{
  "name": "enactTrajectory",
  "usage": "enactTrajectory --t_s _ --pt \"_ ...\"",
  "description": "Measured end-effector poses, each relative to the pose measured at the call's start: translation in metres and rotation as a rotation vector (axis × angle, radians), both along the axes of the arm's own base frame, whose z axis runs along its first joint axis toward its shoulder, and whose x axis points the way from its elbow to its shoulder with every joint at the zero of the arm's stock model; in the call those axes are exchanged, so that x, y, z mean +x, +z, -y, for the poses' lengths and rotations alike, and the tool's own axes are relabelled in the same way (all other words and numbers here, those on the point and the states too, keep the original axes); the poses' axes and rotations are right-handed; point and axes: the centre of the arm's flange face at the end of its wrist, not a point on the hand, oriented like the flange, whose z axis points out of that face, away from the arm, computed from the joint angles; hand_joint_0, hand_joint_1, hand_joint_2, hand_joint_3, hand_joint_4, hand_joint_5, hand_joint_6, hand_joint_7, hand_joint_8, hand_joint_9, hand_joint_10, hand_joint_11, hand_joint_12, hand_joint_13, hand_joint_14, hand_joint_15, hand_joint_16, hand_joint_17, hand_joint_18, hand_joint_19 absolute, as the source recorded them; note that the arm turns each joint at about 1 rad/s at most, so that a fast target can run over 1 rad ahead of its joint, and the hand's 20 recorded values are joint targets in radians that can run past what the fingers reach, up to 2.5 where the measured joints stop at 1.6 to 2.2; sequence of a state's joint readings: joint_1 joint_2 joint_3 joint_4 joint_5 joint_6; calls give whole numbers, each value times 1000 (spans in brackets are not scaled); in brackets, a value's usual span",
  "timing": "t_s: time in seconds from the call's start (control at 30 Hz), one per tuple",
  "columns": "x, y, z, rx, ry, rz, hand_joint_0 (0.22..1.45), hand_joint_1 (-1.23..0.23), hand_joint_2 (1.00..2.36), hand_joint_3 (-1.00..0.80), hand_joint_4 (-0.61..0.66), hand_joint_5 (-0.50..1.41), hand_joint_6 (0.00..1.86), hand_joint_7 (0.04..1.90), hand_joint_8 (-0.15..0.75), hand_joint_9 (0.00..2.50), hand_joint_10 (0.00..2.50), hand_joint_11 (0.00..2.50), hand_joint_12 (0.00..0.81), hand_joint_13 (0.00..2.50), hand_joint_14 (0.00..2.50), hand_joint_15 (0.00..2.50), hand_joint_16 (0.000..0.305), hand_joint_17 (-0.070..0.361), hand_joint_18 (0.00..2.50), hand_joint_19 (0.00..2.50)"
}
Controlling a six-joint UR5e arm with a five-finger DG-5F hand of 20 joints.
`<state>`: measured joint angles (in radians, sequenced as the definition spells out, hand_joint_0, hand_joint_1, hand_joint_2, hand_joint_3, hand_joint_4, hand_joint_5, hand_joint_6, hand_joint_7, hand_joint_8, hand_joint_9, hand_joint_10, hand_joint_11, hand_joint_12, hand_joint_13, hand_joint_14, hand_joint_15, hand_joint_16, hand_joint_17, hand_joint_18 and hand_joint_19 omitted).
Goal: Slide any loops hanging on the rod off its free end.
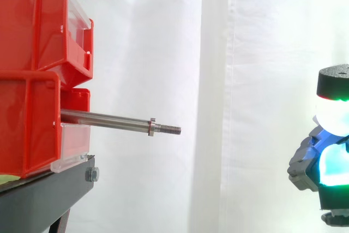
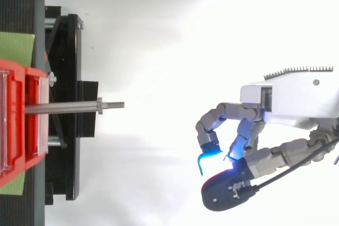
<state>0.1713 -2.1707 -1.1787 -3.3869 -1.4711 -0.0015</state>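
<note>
A bare metal rod [image 1: 106, 118] sticks out level from the lower red bin [image 1: 27, 129] toward the right. It ends in a collar and a threaded free tip [image 1: 170, 130]; nothing hangs on it. From above, the rod [image 2: 63, 108] points right, its tip [image 2: 115, 105] well short of my hand. My hand [image 2: 249, 114] hovers far to the right of the tip and slightly to the side of the rod's line, its fingers curled with cyan-glowing pads. A thin blue edge curves along one lit fingertip. At the right edge of the side view, my hand [image 1: 327, 162] spans rod height.
Two red bins are stacked, the upper bin [image 1: 32, 25] on the lower, on a black stand [image 1: 43, 195]. A green sheet [image 2: 16, 46] lies under the bins. A white curtain hangs behind. Open air separates the rod tip from my hand.
</note>
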Motion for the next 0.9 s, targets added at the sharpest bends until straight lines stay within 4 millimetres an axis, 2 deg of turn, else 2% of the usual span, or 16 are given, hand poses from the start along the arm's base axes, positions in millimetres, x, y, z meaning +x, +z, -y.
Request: enactTrajectory --t_s 0.9 --pt "0 -1 -3 -2 -8 -2 604 -508 1008 -417 264 -95 852 1336 322 1296 21 555 380 1092 23 537 65 147 948 753"
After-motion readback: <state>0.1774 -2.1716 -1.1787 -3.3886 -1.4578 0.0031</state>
